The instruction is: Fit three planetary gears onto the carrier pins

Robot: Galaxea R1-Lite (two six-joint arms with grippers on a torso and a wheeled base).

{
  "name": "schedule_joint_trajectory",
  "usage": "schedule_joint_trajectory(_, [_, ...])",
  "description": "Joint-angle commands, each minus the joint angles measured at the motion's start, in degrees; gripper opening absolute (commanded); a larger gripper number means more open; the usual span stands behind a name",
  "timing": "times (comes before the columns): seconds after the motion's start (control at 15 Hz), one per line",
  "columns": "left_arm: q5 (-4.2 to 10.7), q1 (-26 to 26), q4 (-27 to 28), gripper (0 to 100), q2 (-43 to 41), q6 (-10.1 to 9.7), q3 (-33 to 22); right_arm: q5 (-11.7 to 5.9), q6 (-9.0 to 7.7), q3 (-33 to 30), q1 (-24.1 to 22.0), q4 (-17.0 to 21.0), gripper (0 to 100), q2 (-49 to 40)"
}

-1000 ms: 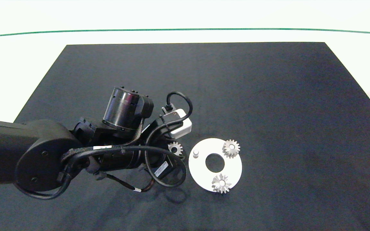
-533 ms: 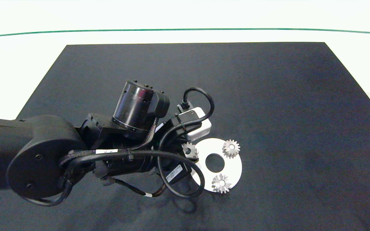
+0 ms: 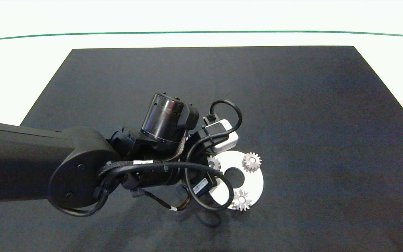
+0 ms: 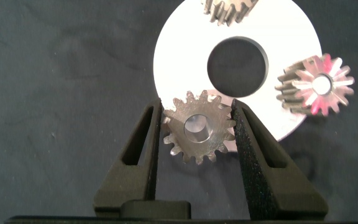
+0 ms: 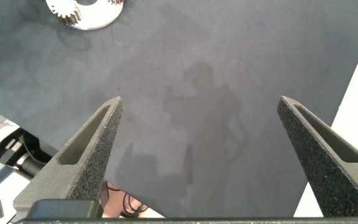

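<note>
You see the left arm (image 3: pixel 82 171) reaching in over the black mat (image 3: pixel 292 105) from the mat's left side, its wrist above the left rim of the white disc (image 3: pixel 255 180). The disc lies flat on the mat, nearer the mat's near edge than its far edge, about midway between its left and right edges. The left gripper (image 4: pixel 197 134) is closed on a gear (image 4: pixel 199 132): one finger (image 4: pixel 138 155) presses the teeth on one side, the other presses the opposite side, and the gear sits level between them. In the left wrist view you look straight down through the gear's centre hole and see a pale round face inside it; whether that face is a pin cannot be told. The held gear (image 3: pixel 214 162) hangs over the disc's left rim, just beside the centre hole (image 3: pixel 234 176); the arm's cables and wrist camera cover the rest of that side. Whether the gear is touching the disc cannot be told. Two more gears already sit on the disc: one (image 3: pixel 251 161) at the rim toward the mat's far edge, and one (image 3: pixel 241 200) at the rim toward the mat's near edge, overhanging it slightly. Both are apart from the held gear. The right gripper (image 5: pixel 197 124) is spread wide and holds nothing; it hangs over bare mat well away from the disc, whose rim (image 5: pixel 86 15) and one gear show at the far corner of its wrist view. The right arm is outside the head view.
</note>
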Motion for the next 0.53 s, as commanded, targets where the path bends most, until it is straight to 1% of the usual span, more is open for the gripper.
schedule_joint_trajectory(0.07, [0.02,0.1,-1.1,10,1.5,-0.18,-0.5,-0.06,-0.09,0.0,0.0,0.2,100,0.1])
schedule_joint_trajectory(0.53, [-0.06,0.2,-1.5,10,1.6,-0.36,-0.4,-0.06,-0.09,0.0,0.0,0.2,100,0.1])
